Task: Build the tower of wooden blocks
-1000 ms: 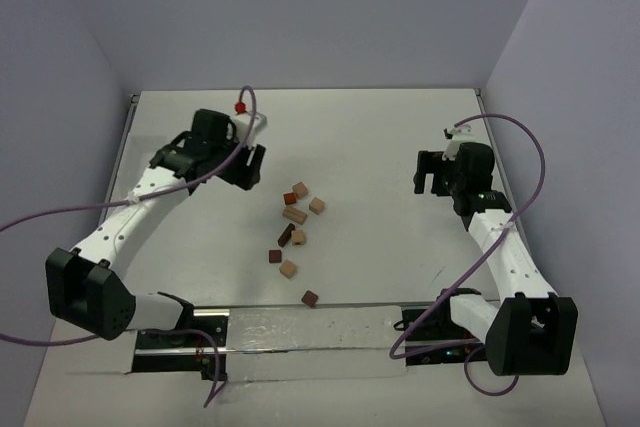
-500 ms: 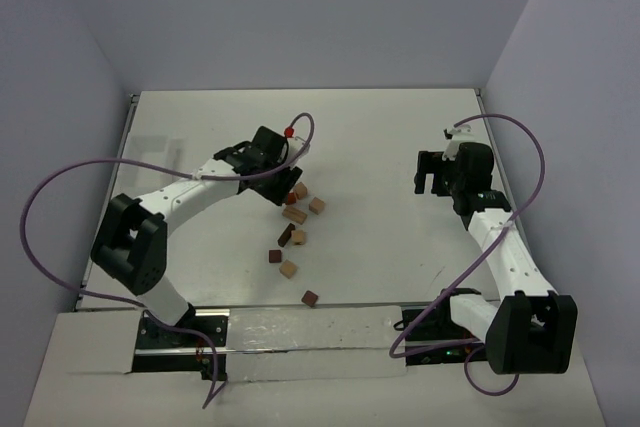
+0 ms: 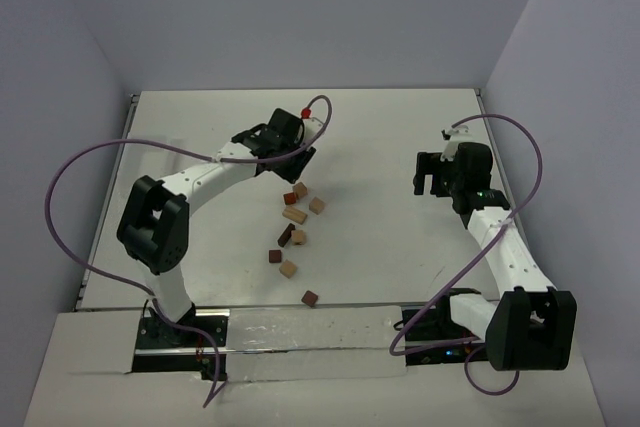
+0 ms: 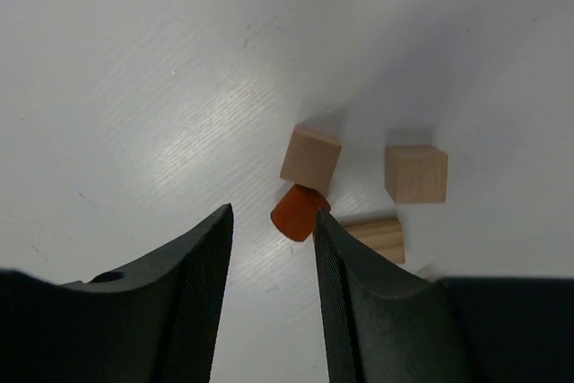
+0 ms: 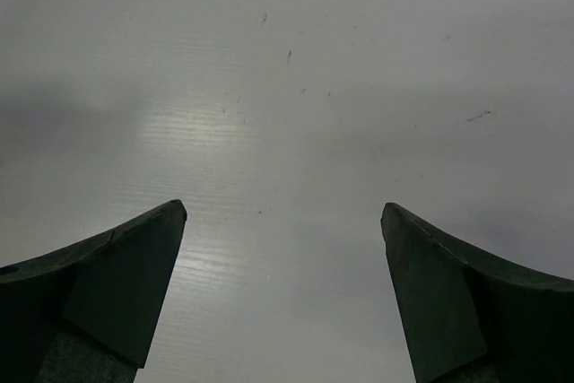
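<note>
The wood blocks lie loose on the white table (image 3: 400, 127), with no stack standing. In the top view a tan cube (image 3: 300, 189), a reddish block (image 3: 290, 198), a tan cube (image 3: 317, 205) and a tan bar (image 3: 294, 215) form the far cluster. My left gripper (image 3: 297, 162) hovers just behind them, open and empty. In the left wrist view the left gripper (image 4: 272, 220) has its right fingertip (image 4: 325, 230) beside the reddish block (image 4: 299, 213), which touches a tan cube (image 4: 310, 157). My right gripper (image 3: 430, 175) is open and empty over bare table (image 5: 282, 213).
More blocks trail toward the near edge: a tan cube (image 3: 298, 237) against a dark bar (image 3: 285, 235), a dark cube (image 3: 275, 256), a tan cube (image 3: 288, 268) and a dark cube (image 3: 310, 297). Another tan cube (image 4: 416, 173) and the bar (image 4: 377, 238) show in the left wrist view. Purple cables loop beside both arms.
My left arm has swung from the far left across to the far side of the block cluster. The blocks and the right arm have not moved.
</note>
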Motion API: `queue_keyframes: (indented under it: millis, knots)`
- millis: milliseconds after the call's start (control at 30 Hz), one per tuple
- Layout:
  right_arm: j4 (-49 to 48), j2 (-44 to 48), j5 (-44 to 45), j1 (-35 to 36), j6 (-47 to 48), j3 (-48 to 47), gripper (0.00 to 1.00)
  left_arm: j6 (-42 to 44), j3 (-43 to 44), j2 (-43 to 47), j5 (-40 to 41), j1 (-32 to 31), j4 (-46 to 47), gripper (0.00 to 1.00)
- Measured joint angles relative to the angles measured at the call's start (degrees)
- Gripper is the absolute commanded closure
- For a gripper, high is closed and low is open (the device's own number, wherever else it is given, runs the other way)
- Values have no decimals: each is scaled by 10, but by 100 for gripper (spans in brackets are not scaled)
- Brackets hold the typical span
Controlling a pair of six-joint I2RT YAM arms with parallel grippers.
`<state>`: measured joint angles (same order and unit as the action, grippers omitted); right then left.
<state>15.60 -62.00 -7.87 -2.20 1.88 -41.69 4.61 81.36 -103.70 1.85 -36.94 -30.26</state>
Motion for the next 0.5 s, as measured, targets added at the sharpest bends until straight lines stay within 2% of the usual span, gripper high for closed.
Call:
queue_keyframes:
  millis: [167,333,500]
  knots:
    - [1,0,-39,12,12,0,11,-8,17,-17,-47,30,-4,52]
    - [2,-24,-38,132,17,-10,15,-33,43,-19,-110,116,-10,48]
    - [21,-128,-35,210,11,-80,17,-55,47,-14,-160,184,-13,42]
